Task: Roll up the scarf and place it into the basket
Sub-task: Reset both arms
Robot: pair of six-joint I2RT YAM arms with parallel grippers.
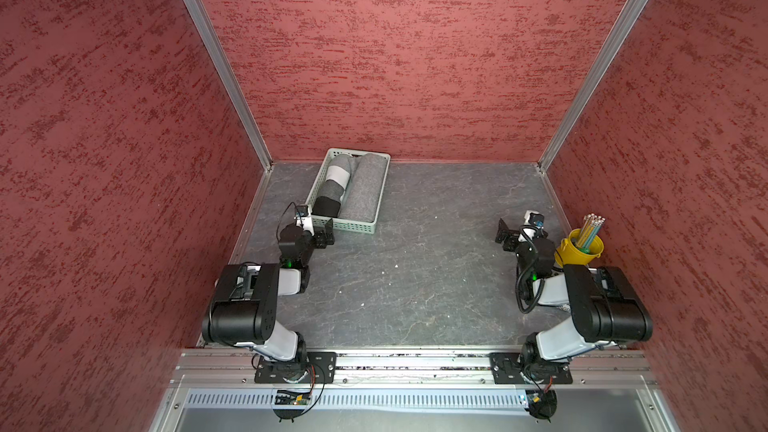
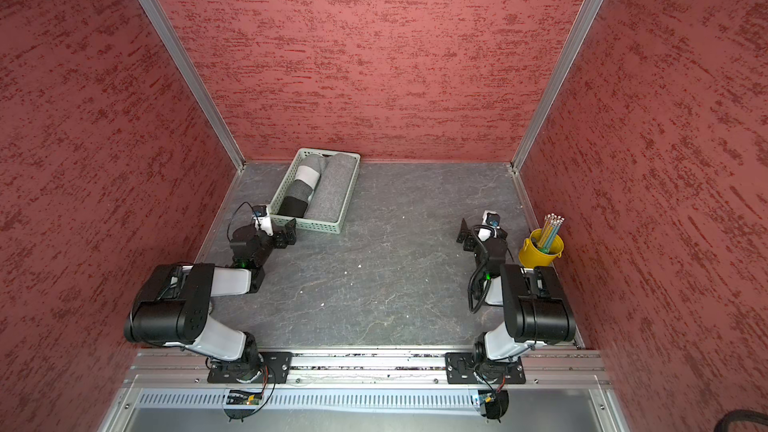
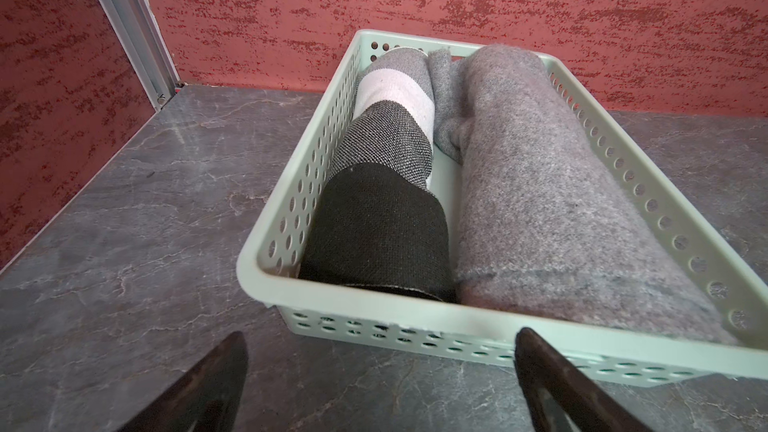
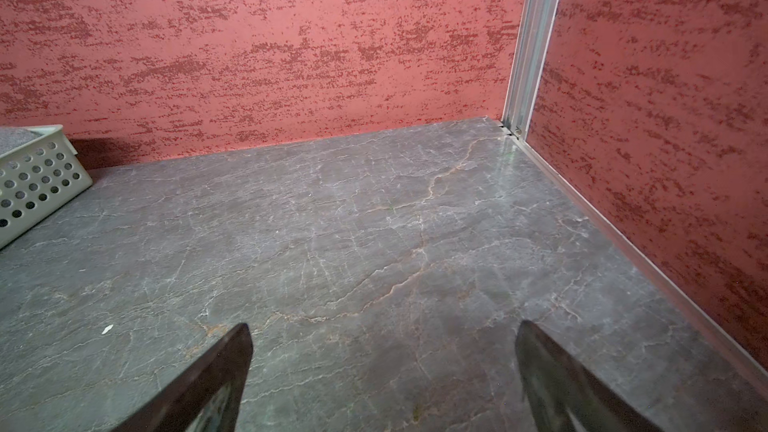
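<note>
Placement looks complete: the rolled grey, white and black striped knit scarf point(image 3: 386, 185) lies inside the shallow pale mint-green perforated plastic basket point(image 3: 316, 160), touching a plain grey felt roll point(image 3: 540, 201). The left gripper point(image 3: 380, 332) gapes wide and empty just beside the basket's end wall. The right gripper point(image 4: 384, 324), equally wide and empty, sits well apart from the basket. Any retreat should avoid nudging that wall.

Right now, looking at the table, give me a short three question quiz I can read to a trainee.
1. True or false: the striped roll and the plain grey roll both lie inside the basket.
2. The left gripper is: A) open and empty, B) shut on a roll, C) shut on the basket rim.
3. What stands beside the right arm?
Key: 1 true; 2 A; 3 the yellow bucket of pencils.
</note>
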